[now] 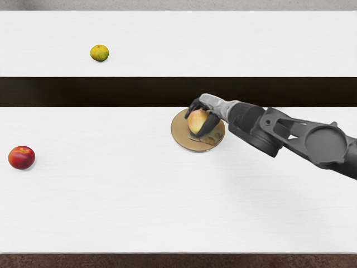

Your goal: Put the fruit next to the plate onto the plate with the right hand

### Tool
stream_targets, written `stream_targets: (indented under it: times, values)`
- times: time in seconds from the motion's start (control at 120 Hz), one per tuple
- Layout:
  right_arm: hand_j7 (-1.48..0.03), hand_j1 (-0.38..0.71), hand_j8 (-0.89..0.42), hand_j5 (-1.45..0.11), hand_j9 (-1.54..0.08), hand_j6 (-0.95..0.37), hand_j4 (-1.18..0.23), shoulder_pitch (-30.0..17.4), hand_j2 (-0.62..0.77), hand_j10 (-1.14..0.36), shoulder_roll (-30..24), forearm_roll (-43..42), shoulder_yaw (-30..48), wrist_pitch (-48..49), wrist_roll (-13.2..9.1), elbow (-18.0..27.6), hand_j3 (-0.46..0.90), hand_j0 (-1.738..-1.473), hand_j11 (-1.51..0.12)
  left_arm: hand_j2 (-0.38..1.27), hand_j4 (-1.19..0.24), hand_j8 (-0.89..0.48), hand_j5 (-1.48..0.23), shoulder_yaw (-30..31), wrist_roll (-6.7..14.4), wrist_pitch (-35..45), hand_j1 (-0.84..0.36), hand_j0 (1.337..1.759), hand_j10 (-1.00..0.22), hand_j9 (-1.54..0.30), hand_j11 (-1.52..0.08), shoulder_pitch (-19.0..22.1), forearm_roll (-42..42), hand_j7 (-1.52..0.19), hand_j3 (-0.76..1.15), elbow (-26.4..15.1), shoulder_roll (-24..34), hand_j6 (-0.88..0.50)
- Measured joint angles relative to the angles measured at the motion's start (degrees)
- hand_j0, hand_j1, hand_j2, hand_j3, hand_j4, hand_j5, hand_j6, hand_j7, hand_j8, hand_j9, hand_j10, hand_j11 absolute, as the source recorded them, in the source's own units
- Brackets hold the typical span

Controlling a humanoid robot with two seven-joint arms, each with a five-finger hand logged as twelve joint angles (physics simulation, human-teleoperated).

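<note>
A yellowish-orange fruit [197, 121] sits over the round tan plate [181, 137] near the middle of the front table. My right hand [202, 118] reaches in from the right edge and its dark fingers curl around the fruit from above and from the right. Part of the plate's right side is hidden under the hand. I cannot tell whether the fruit rests on the plate or hangs just above it.
A red apple [22, 157] lies at the far left of the front table. A yellow-green citrus fruit [99, 53] lies on the back table, beyond the dark gap [111, 92] between the two tabletops.
</note>
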Motion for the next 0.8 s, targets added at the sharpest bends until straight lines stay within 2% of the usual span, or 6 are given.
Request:
stream_targets:
  times: [0.083,0.183,0.283,0.517,0.658,0.8]
  values:
    - [-0.77,0.17,-0.31,-0.8,-0.79,-0.36,-0.57,-0.27,-0.01,-0.39,0.15,0.0,0.03,-0.26,-0.03,-0.02,0.0,-1.653,-0.81,0.0,0.0,0.0,0.0,0.0,0.0,0.0,0.35,1.658,0.0,0.0,0.0,0.0,0.0,0.0,0.0,0.0,0.0,0.0]
    - [-0.48,-0.02,-0.2,-0.5,-0.5,-0.23,-0.36,-0.39,-0.01,-0.24,0.01,-0.01,0.2,-3.63,-0.08,0.02,0.0,-1.655,-0.51,0.0,0.0,0.0,0.0,0.0,0.0,0.0,0.35,1.658,0.0,0.0,0.0,0.0,0.0,0.0,0.0,0.0,0.0,0.0]
    - [-0.29,-0.15,-0.12,-0.31,-0.3,-0.14,-0.22,-0.09,0.0,-0.15,-0.82,0.0,1.82,-3.34,-0.15,0.2,0.0,-1.656,-0.31,0.0,0.0,0.0,0.0,0.01,0.01,0.0,0.35,1.658,0.0,0.0,0.0,0.0,0.0,0.0,0.0,0.0,0.0,0.0]
    - [-0.09,-0.29,-0.04,-0.1,-0.1,-0.05,-0.07,-0.04,0.0,-0.05,-10.22,7.7,14.15,17.39,-0.09,1.04,0.0,-1.657,-0.1,0.0,0.0,0.0,0.0,0.07,0.0,-0.01,0.35,1.658,0.0,0.0,0.0,0.08,0.0,0.0,0.0,-0.1,0.0,0.0]
    - [-0.05,-0.32,-0.02,-0.05,-0.05,-0.02,-0.04,-0.15,0.0,-0.02,-17.42,14.85,18.26,32.1,-0.04,0.74,0.0,-1.658,-0.05,0.0,0.0,0.0,0.0,0.25,0.02,-0.02,0.35,1.658,0.0,0.0,0.0,0.34,0.09,0.0,0.0,-0.12,0.0,0.0]
    - [-0.02,-0.33,-0.01,-0.02,-0.02,-0.01,-0.02,-0.53,0.0,-0.01,-21.37,16.79,19.77,39.33,0.0,0.2,0.0,-1.658,-0.02,0.0,0.0,0.0,0.0,0.35,0.02,-0.04,0.35,1.658,0.0,0.0,0.0,1.19,0.19,0.0,0.0,-0.09,0.0,0.0]
